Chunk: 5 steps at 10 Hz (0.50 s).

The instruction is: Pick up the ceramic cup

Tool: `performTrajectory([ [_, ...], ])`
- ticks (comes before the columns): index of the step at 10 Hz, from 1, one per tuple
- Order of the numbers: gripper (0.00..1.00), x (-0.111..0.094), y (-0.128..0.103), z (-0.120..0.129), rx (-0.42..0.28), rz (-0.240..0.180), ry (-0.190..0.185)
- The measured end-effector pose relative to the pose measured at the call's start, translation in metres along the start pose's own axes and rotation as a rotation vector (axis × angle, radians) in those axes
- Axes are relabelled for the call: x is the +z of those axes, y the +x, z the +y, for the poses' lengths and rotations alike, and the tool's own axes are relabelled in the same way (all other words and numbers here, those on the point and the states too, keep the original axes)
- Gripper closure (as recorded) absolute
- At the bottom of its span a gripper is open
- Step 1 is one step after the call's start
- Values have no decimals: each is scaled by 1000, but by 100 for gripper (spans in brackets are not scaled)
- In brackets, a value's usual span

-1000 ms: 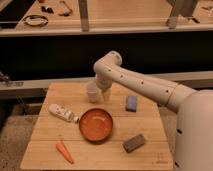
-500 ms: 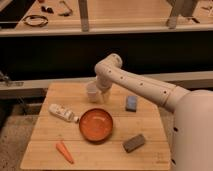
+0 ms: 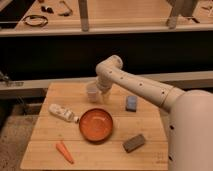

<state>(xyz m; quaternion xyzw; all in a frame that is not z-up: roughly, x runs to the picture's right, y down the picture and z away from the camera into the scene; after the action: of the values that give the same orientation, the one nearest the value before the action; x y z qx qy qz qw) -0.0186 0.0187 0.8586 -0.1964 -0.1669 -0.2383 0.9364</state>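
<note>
Pincer hangs low over the far part of the surface, with the ceramic cup just beside it; whether it clamps the cup cannot be told.

Rounded white arm, small dark holes, tool at the ceramic cup

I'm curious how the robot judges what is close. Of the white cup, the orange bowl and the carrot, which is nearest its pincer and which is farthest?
1. White cup: at the back of the table, right beside the pincer.
2. Orange bowl: mid-table, just in front of the cup.
3. Carrot: near the front edge, towards the picture's left.
</note>
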Motion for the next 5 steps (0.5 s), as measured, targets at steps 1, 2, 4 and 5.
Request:
performTrajectory([
  [1, 21, 4, 1, 0, -1, -4, 0],
  [2, 21, 6, 1, 0, -3, -7, -1],
  [4, 21, 10, 2, 0, -5, -11, -3],
  [5, 21, 12, 3, 0, -5, -12, -4],
])
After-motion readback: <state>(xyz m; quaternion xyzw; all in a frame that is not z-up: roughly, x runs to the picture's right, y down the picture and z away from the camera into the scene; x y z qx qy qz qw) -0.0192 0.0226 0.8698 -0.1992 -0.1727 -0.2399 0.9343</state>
